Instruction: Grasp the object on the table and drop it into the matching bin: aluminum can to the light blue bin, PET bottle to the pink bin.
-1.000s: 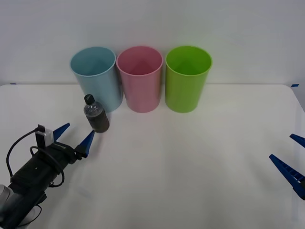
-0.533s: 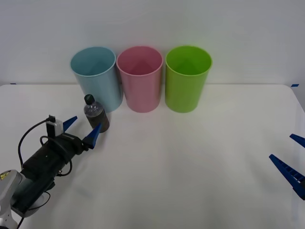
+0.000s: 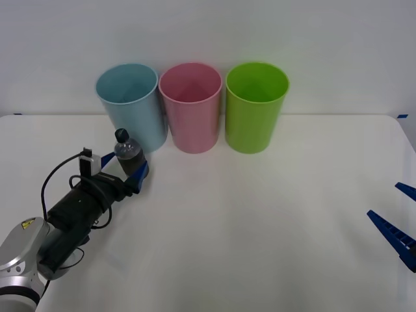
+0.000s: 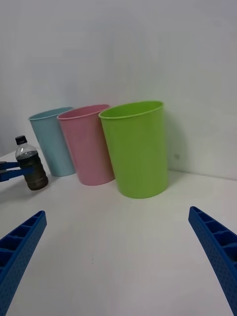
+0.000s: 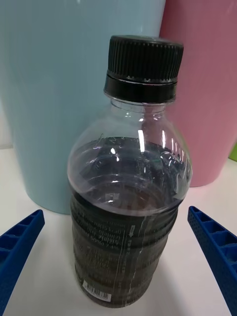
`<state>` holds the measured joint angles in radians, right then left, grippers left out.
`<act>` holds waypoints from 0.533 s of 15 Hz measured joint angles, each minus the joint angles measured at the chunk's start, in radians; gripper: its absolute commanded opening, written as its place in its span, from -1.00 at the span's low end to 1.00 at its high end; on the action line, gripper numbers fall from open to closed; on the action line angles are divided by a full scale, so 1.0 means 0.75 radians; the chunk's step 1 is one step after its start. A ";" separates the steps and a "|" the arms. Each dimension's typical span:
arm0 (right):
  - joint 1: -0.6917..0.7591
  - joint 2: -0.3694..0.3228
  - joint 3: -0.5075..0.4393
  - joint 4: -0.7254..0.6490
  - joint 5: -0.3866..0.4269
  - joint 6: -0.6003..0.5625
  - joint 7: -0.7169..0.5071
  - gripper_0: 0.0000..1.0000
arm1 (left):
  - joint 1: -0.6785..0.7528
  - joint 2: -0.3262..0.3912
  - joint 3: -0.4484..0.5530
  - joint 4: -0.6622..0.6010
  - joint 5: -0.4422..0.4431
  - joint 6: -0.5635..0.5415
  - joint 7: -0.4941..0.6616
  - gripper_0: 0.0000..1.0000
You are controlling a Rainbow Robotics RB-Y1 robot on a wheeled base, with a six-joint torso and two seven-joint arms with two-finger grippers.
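Front view: the small clear plastic bottle [image 3: 129, 156] with black screw cap and dark lower body stands upright left of centre on the plain white table [image 3: 260, 214], just before the tall light blue bin [image 3: 131, 106]. The left gripper [image 3: 123, 170] straddles it, blue fingers spread. Pink bin [image 3: 191, 105] and green bin [image 3: 255, 105] stand alongside. Lower right, the right gripper [image 3: 398, 221] waits, fingers apart.

Left wrist view: ribbed walls, printed label, barcode near the base
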<state>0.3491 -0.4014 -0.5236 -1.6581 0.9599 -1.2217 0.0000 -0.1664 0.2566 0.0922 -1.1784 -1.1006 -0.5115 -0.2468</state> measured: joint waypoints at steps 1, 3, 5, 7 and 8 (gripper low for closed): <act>0.000 0.000 0.000 0.000 0.000 0.000 0.000 1.00 | -0.007 -0.010 0.001 0.000 -0.012 0.012 0.002 1.00; 0.000 0.000 0.000 0.000 0.000 0.000 0.000 1.00 | -0.025 -0.026 0.000 0.004 -0.037 0.033 0.007 1.00; 0.000 0.000 0.000 0.000 0.000 0.000 0.000 1.00 | -0.062 -0.029 0.000 0.051 -0.046 0.040 0.003 1.00; 0.000 0.000 0.000 0.000 0.000 0.000 0.000 1.00 | -0.086 -0.029 0.000 0.083 -0.046 0.041 -0.005 1.00; 0.000 0.000 0.000 0.000 0.000 0.000 0.000 1.00 | -0.089 -0.029 0.000 0.084 -0.046 0.041 -0.005 1.00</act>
<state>0.3491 -0.4014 -0.5236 -1.6581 0.9599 -1.2217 0.0000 -0.2329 0.2346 0.0920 -1.1153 -1.1352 -0.4805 -0.2509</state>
